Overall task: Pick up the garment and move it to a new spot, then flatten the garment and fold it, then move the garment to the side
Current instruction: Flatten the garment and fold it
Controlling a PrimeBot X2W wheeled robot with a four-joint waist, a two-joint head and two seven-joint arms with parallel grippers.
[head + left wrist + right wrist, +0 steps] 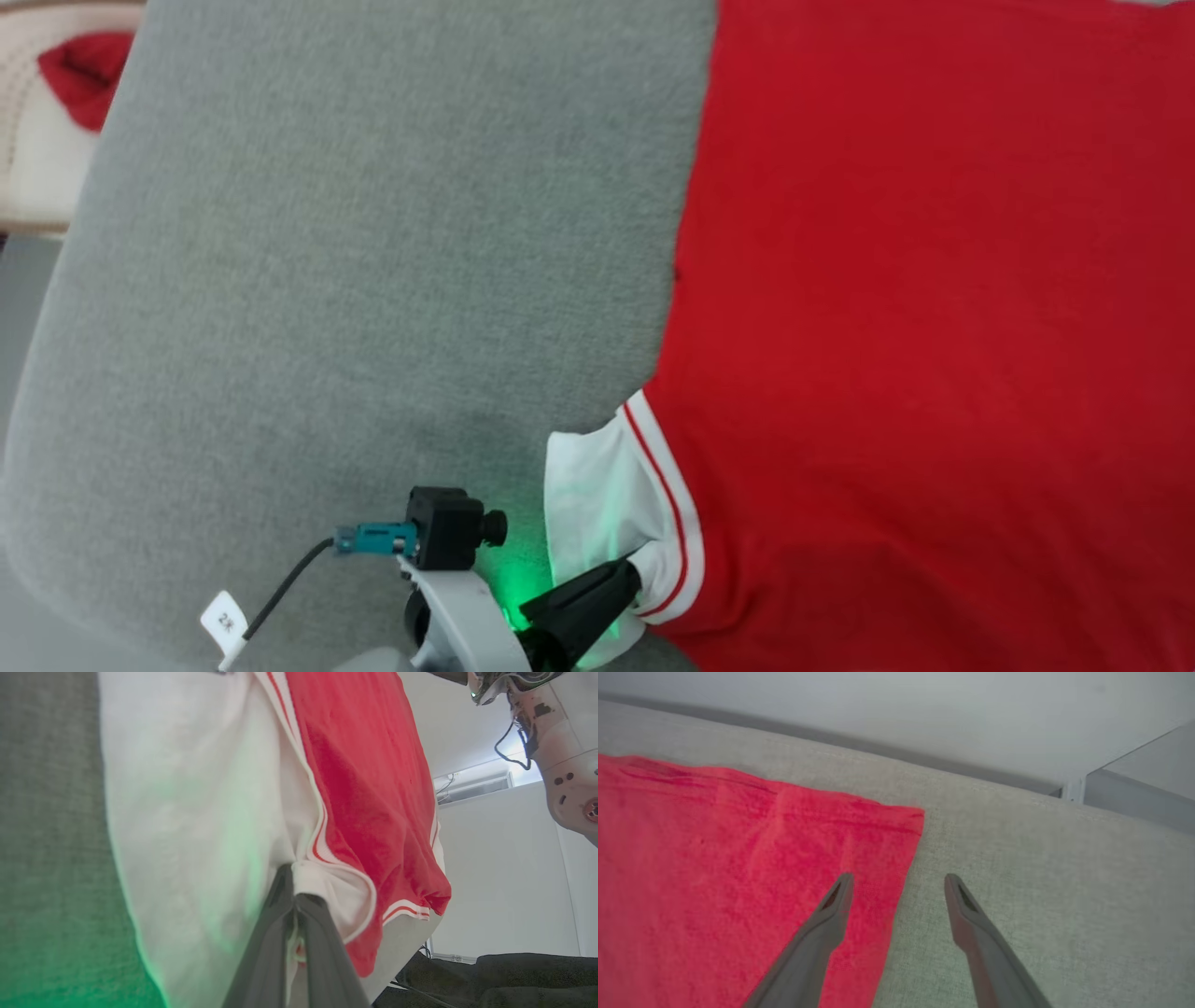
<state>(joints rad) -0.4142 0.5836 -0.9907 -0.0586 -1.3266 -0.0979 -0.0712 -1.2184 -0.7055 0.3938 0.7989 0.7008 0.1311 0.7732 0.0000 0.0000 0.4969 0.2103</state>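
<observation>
Red jersey (pixel 934 327) lies flat on the right half of the grey cushion (pixel 373 280), lengthwise from near edge to far, striped armhole nearest, pinched by the left gripper (pixel 635 574); the right gripper (pixel 899 882) hangs spread over its corner; a red cloth (pixel 84 75) sits beyond the far-left corner

Left gripper (pixel 293 887) clamped tight on the jersey (pixel 369 793) at its white-red striped trim (pixel 320 847); cloth bunches right at the tips. White side panel (pixel 187 812) spreads left of and beyond the jaws, red body to their right. Grey fabric surface (pixel 46 812) far left, green-lit. Pale robot housing (pixel 565 765) well off to the upper right.
</observation>
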